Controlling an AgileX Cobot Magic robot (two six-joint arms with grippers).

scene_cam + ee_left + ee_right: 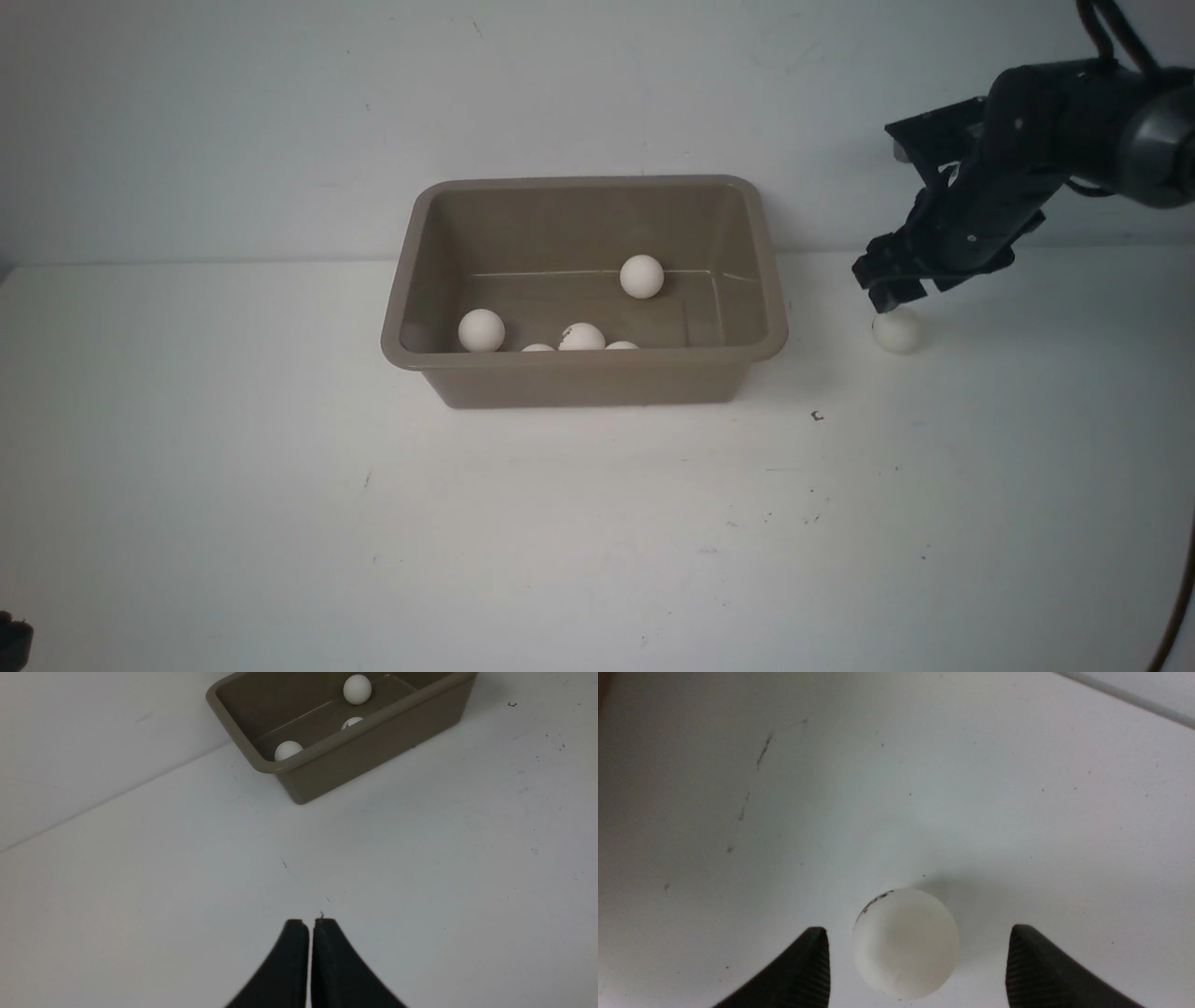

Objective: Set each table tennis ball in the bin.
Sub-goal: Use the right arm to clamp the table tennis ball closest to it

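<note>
1. My right gripper [894,301] hangs to the right of the bin [579,381], low over the white table [597,532], with its jaws spread wide.
2. The loose ball [897,332] sits on the table directly under that gripper, well apart from the bin's right wall. In the right wrist view it lies between the two ribbed fingers [803,970], nearer one than the other. A strip of table shows on each side, so neither finger touches it. A small dark print shows at its edge.
3. The bin stands upright toward the far middle of the table, with a long side facing me.
4. Inside it I count five balls:
   - the far ball [641,276] is toward the far right of the floor;
   - the left ball [482,329] is near the left wall;
   - the printed ball [582,336] is near the middle, by the near wall;
   - two half-hidden balls [537,348] flank the printed one, with only their tops showing above the near rim.
5. My left gripper [310,924] has its fingers pressed together with nothing between them. It sits over bare table at the near left, with the bin well beyond it.
</note>
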